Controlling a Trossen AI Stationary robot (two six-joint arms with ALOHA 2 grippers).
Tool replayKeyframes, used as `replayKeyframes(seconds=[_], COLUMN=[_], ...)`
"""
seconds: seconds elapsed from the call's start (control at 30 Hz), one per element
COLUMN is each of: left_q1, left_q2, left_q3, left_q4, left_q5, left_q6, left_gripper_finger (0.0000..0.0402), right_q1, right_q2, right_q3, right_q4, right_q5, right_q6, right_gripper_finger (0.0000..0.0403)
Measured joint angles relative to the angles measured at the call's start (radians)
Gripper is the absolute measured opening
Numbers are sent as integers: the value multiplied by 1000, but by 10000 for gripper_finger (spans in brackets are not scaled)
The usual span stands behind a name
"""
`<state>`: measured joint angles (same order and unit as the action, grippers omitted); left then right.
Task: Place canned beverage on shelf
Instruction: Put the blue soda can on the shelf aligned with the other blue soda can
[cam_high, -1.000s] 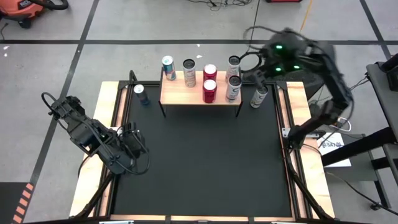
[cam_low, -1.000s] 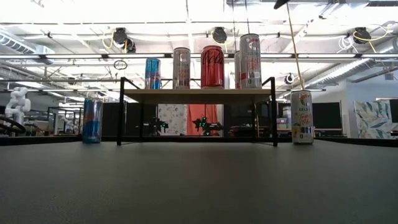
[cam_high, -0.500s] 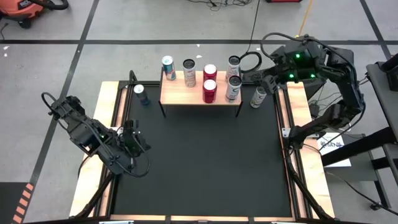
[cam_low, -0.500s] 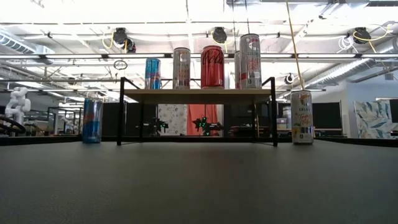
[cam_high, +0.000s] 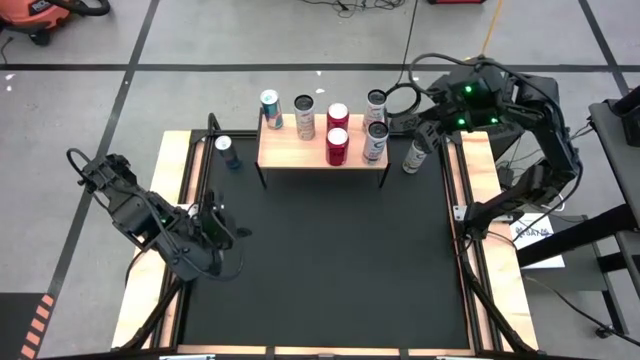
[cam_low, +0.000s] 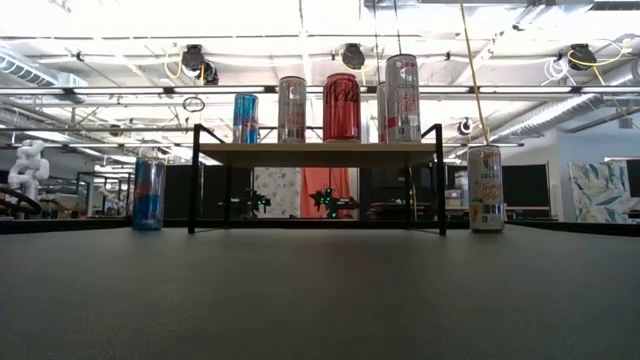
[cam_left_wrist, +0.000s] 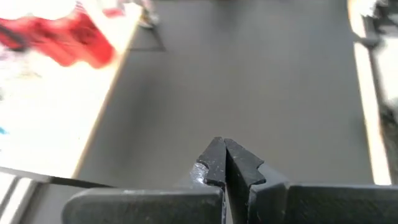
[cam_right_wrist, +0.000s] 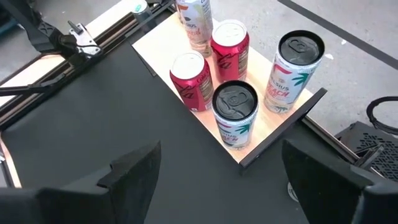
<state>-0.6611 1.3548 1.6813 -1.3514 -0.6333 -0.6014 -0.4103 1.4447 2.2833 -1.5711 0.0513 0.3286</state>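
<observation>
Barely moving, the right hand (cam_high: 418, 118), spread wide and empty, hovered near the pale can (cam_high: 416, 156) at the tabletop's (cam_high: 330, 270) two o'clock, needing to descend and grasp it for the shelf (cam_high: 295, 152); the left hand (cam_left_wrist: 224, 163) was moving, shut.

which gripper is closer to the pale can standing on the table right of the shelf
Right. The right gripper hovers open just beside that pale can; the left gripper is shut far across the mat.

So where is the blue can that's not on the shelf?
In the high view, the blue can stands on the black table top, just left of the shelf on the left arm's side, apart from the cans up on it.
</observation>
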Motion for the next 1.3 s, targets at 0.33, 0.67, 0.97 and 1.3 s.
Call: replayKeyframes(seconds=[0.33, 0.67, 0.97, 1.3], left_q1=[40, 111, 272, 411], left_q2=[0, 27, 37, 31], left_q3=[0, 0, 0, 0], left_q4=[0, 11, -125, -161], left_q5=[-38, 59, -4, 194], left_q6=[-18, 33, 84, 112], left_gripper_finger=[0, 0, 0, 0], right_q1=[0, 0, 0, 0], right_q2=[-12, -13, -12, -16], right_q3=[0, 0, 0, -28], right_q4=[0, 0, 0, 1], right_q5=[0, 0, 0, 0], right_q6=[-11, -31, -46, -53], right_gripper_finger=[318, 318, 318, 318])
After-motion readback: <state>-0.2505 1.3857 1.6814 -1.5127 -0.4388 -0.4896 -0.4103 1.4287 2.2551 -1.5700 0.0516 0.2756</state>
